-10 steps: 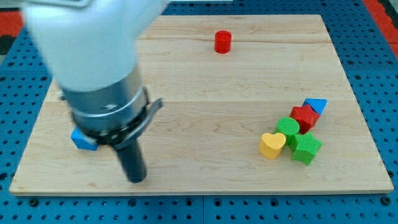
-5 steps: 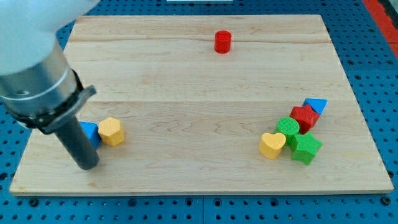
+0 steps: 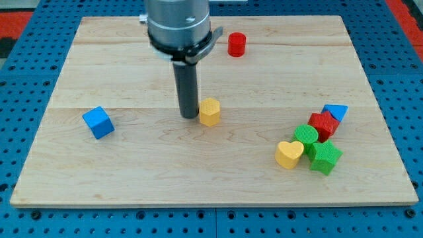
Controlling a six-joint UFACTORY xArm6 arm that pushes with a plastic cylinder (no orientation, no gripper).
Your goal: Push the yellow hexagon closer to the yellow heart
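- The yellow hexagon [image 3: 209,112] sits about mid-table, a bit toward the left of centre and roughly halfway between the top and bottom edges.
- The rod's tip [image 3: 190,116] is right up against the hexagon's left side, touching it or as good as touching, hard to say which.
- No pincer on this arm, so nothing to call apart or together; it's just a straight dark rod hanging from a grey collar [image 3: 180,30] near the top edge.
- The yellow heart [image 3: 289,154] is well apart from the hexagon, over toward the bottom right corner.
- The heart is at the left end of a tight little cluster: a green round block [image 3: 306,136] just above it on its right, a green star-ish block [image 3: 325,157] to its right, a red block [image 3: 323,124] above those, and a blue triangle [image 3: 336,111] topmost.
- A blue cube [image 3: 98,122] sits alone near the left edge, about level with the hexagon.
- A red cylinder [image 3: 236,44] stands near the top edge, right of the arm.
- The wooden table [image 3: 132,172] rests on a blue pegboard [image 3: 20,99].
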